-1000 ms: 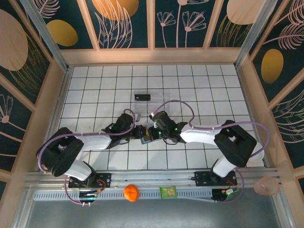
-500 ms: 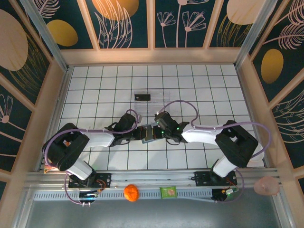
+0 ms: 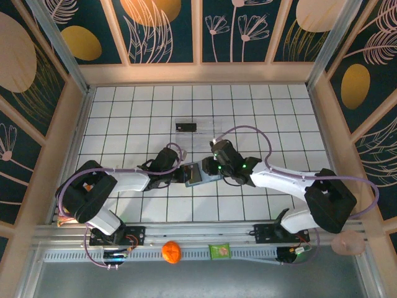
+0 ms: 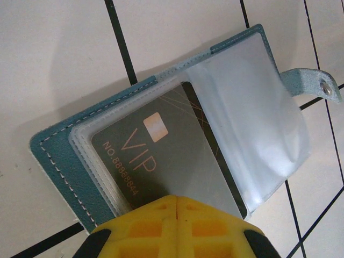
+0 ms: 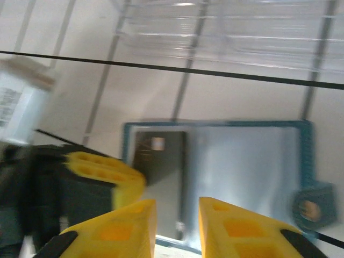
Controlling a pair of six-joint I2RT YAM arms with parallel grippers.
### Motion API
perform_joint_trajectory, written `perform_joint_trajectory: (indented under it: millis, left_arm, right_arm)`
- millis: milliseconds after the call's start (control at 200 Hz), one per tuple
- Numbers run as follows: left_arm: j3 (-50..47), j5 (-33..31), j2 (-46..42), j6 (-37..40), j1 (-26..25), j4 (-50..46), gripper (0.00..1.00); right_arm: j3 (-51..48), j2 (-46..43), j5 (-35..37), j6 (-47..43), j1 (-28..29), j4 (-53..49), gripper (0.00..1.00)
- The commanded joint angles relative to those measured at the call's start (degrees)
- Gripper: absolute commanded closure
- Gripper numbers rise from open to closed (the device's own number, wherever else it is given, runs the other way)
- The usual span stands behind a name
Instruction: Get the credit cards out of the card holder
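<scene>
We log: white gridded tile table (image 3: 124,105) | teal stitched card holder (image 3: 194,174) lying open mid-table between both grippers | frosted plastic sleeve (image 4: 252,118) curling up | dark glossy rectangular VIP card (image 4: 161,156) in the sleeve stack | left gripper (image 4: 176,226) fingers pressed together at holder's edge | right gripper (image 5: 177,220) jaws slightly apart, empty, above holder.

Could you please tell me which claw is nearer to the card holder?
Left. The left claw rests shut on the edge of the card holder, over the VIP card; the right claw hovers open just above it.
</scene>
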Motion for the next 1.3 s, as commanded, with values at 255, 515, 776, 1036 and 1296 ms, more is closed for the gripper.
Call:
perform_joint_trajectory:
  millis: [255,515,776,1036,1296]
  left_arm:
    - [0.31,-1.87,-0.02,2.01,-0.28,-3.03,1.00]
    - [0.90,-2.63,0.49,2.77,-0.28,-3.20,1.00]
    - [-0.61,-3.93,-10.88,2.57,-0.29,-1.62,1.00]
    - [-3.39,-6.48,-11.19,0.36,-0.29,-1.07,0.85]
    - [-2.90,-8.12,-4.84,-0.91,-0.32,0.70,0.93]
  right_arm:
    - [-3.80,7.23,-3.52,3.30,-5.29,0.89,0.91]
    - [-6.69,6.48,-1.20,5.24,-5.66,0.97,0.95]
    - [-4.26,-3.01,-6.27,-0.70,-5.57,3.92,0.84]
    - [0.57,5.59,-22.09,-3.33,-5.74,8.88,0.79]
    - [1.89,13.34,-18.78,2.40,-7.30,7.82,0.75]
